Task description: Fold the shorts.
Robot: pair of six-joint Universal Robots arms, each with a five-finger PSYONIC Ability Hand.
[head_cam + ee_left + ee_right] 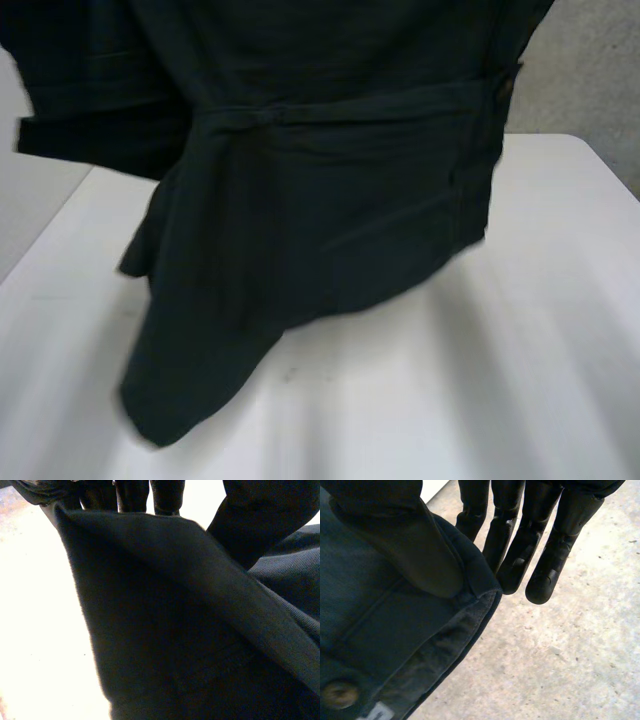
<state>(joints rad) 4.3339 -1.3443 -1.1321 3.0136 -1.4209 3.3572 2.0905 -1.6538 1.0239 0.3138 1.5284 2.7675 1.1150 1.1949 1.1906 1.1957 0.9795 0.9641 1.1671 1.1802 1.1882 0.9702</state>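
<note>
Shorts (320, 200) hang over the table (560, 350), lowest corner at 7 o'clock; right hand (420, 550) pinches the waistband corner beside the button (339, 694); left hand (132, 495) seemingly pinches another edge; such shallow grips could slip, dropping them crumpled.
</note>
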